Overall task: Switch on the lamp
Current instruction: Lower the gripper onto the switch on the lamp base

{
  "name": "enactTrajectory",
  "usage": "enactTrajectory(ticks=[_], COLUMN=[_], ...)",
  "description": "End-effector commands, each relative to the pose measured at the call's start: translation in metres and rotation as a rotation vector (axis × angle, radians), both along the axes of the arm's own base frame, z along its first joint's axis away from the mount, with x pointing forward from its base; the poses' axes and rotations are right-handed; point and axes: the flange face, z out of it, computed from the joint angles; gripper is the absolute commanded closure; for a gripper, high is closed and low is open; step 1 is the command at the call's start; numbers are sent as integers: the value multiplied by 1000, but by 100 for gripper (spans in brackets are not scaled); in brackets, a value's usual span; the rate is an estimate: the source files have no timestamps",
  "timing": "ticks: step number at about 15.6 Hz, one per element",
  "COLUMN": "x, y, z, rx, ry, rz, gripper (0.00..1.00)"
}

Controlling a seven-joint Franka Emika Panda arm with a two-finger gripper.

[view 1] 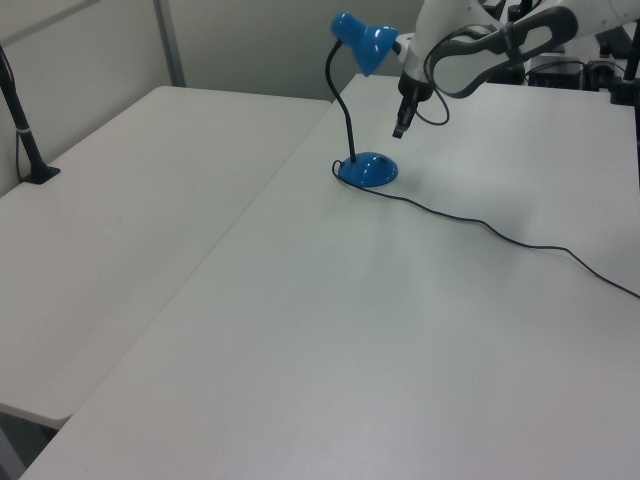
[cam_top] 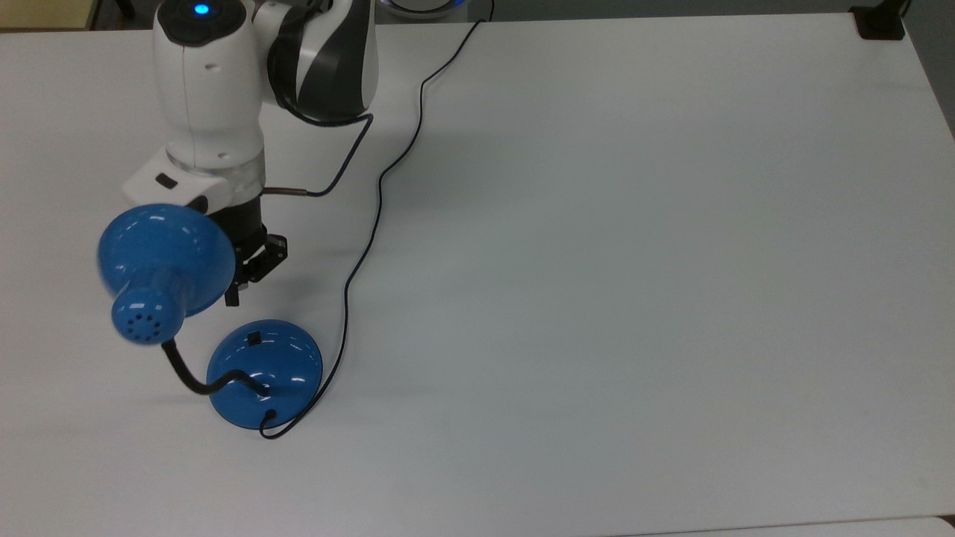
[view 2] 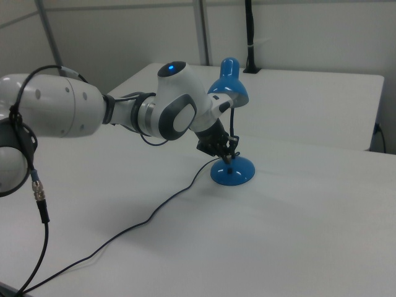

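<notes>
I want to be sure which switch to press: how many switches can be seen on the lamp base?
1. A small black switch sits on the blue base, on the side toward the hand. Others may be hidden behind the dome.

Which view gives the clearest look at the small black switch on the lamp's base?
The top view: the switch sits unobstructed on the blue base, just below the end effector. In the left view the base is distant and the switch cannot be made out; in the right view the end effector hangs over it.
</notes>
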Motion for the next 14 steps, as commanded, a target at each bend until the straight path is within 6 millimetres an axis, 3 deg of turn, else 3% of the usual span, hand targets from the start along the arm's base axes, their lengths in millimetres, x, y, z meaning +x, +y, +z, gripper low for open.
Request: enactTrajectory(ticks=[1,7,14], x=[21,24,24], y=[15,16,11], z=[-13,-29,-31], rx=[6,5,-3], ry=[-21,-5,-31], rz=[2,6,6], gripper=[100,100,100])
